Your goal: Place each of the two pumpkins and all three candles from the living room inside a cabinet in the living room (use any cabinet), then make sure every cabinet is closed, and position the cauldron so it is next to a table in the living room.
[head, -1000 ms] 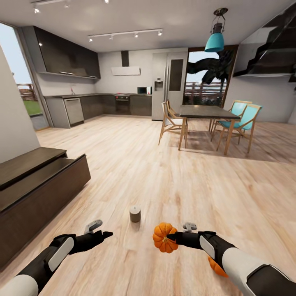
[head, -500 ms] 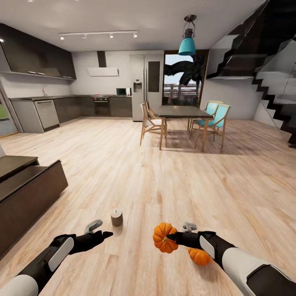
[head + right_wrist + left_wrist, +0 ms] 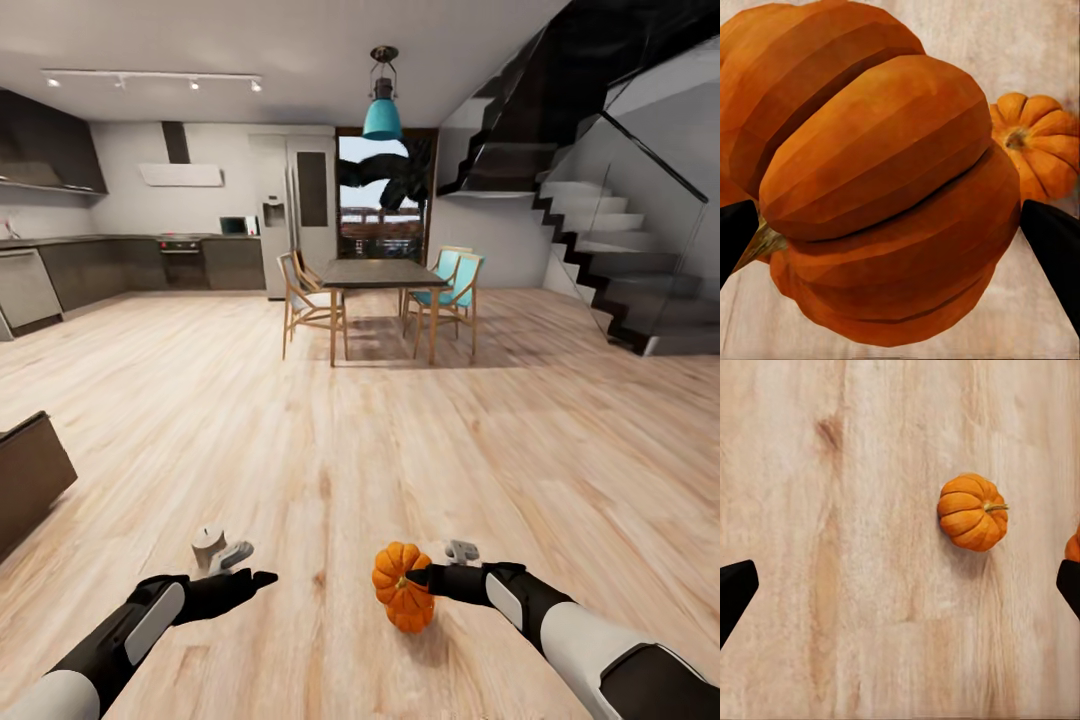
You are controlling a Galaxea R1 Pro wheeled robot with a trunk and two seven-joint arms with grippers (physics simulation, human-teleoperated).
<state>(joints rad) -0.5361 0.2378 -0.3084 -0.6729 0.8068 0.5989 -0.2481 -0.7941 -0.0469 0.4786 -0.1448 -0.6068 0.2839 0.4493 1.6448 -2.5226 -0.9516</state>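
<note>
My right gripper (image 3: 418, 572) is shut on a bright orange ribbed pumpkin (image 3: 396, 570), held low over the wooden floor. The held pumpkin (image 3: 885, 202) sits large between the black fingertips (image 3: 1054, 247) in the right wrist view. A second pumpkin (image 3: 413, 615) lies on the floor just beneath it, also seen from both wrists as a small pumpkin (image 3: 973, 512) (image 3: 1035, 146). My left gripper (image 3: 255, 566) is open and holds nothing. A short beige candle (image 3: 207, 545) stands on the floor right behind it. One end of the dark-brown cabinet (image 3: 30, 478) shows at the far left.
Ahead stands a dining table (image 3: 375, 272) with wood and teal chairs (image 3: 447, 290). Kitchen units (image 3: 120, 265) line the far left wall. A dark staircase (image 3: 620, 270) with a glass side rises at the right. Open wooden floor (image 3: 330, 430) lies between.
The whole view has swung to the right, so cabinet, candle and floor pumpkin slid left in the picture. Both arms keep their pose, and the right gripper still holds its pumpkin.
</note>
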